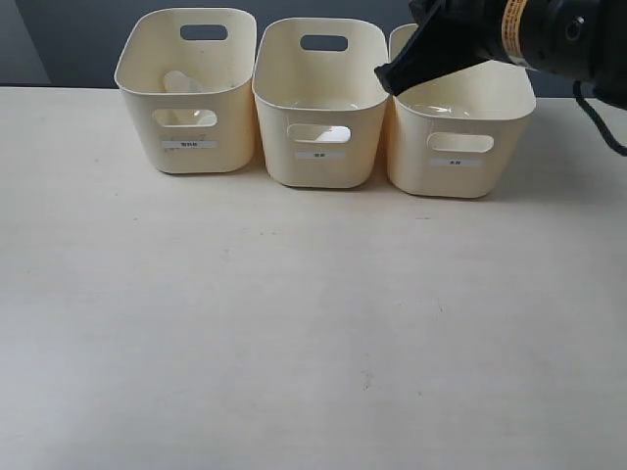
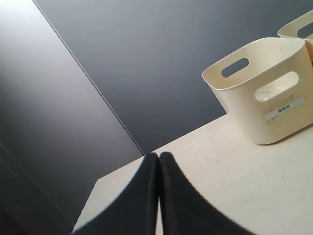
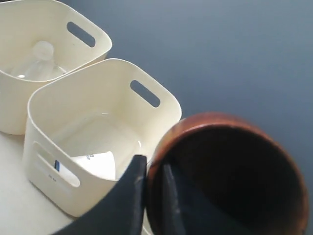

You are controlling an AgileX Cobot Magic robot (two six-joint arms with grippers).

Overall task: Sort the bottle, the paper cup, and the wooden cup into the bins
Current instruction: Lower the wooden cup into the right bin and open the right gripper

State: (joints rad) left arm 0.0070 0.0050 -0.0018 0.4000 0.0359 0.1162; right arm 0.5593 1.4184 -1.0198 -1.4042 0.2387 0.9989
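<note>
Within right claw (image 3: 152, 165), wooden cup (image 3: 230, 171)

High front overview; bins (image 1: 277, 147) shared

black right gripper (image 1: 386, 77), yellow-banded arm (image 1: 558, 34)

There are 3 cream bins (image 1: 230, 137) (image 1: 313, 174) (image 1: 460, 183), 1 clear bottle (image 3: 39, 55), 1 white paper cup (image 3: 98, 164) and 1 wooden cup (image 3: 205, 120)
</note>
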